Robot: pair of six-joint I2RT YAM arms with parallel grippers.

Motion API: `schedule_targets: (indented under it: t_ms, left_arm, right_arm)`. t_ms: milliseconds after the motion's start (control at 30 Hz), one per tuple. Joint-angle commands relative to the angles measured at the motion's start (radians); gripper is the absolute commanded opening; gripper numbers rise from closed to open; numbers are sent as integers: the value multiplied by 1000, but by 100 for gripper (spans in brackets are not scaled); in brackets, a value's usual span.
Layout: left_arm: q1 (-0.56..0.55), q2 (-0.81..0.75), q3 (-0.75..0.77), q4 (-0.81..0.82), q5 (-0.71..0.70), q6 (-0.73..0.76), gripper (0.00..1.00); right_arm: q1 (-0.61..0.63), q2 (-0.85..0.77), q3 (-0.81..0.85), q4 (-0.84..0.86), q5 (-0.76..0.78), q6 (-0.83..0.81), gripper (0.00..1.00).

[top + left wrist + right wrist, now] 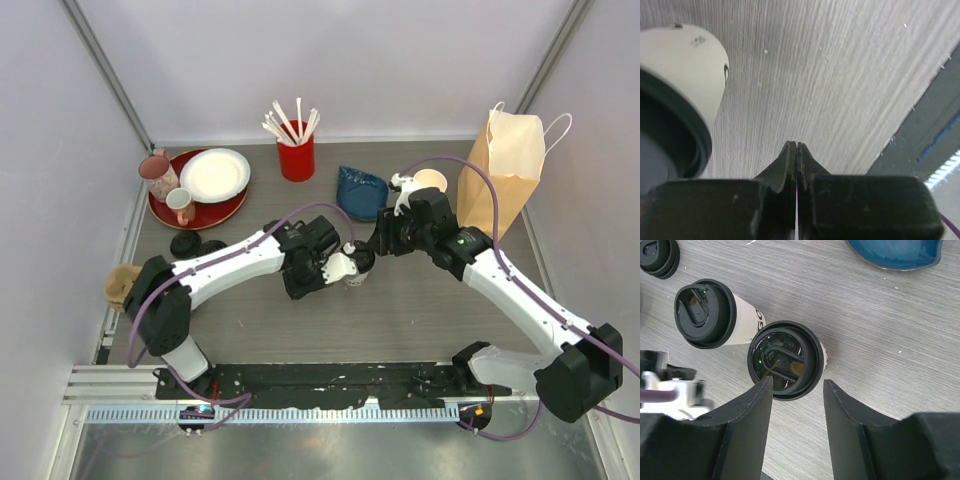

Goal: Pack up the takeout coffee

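Gleaming black-lidded paper cups (747, 316)

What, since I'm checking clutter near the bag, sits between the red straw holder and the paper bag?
In the top view, a blue dish and a lidless cream cup sit between the red straw holder and the paper bag.

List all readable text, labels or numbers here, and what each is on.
"GO": side of the upper-left lidded cup, right wrist view; rest hidden behind the nearer lidded cup.
Dark specks on the cup in the left wrist view: too blurred to read.
Paper bag: no print visible.
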Motion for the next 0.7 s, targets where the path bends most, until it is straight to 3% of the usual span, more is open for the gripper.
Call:
schedule_targets:
  t_ms: [0,667]
  left_arm:
    - [-56,33,-28,169,-85,14,0]
    - [-54,187,-120,387,-300,41,0]
  right_arm:
    - [5,-54,-10,22,25,-18,50]
    - [3,-118,-28,0,60,-39,50]
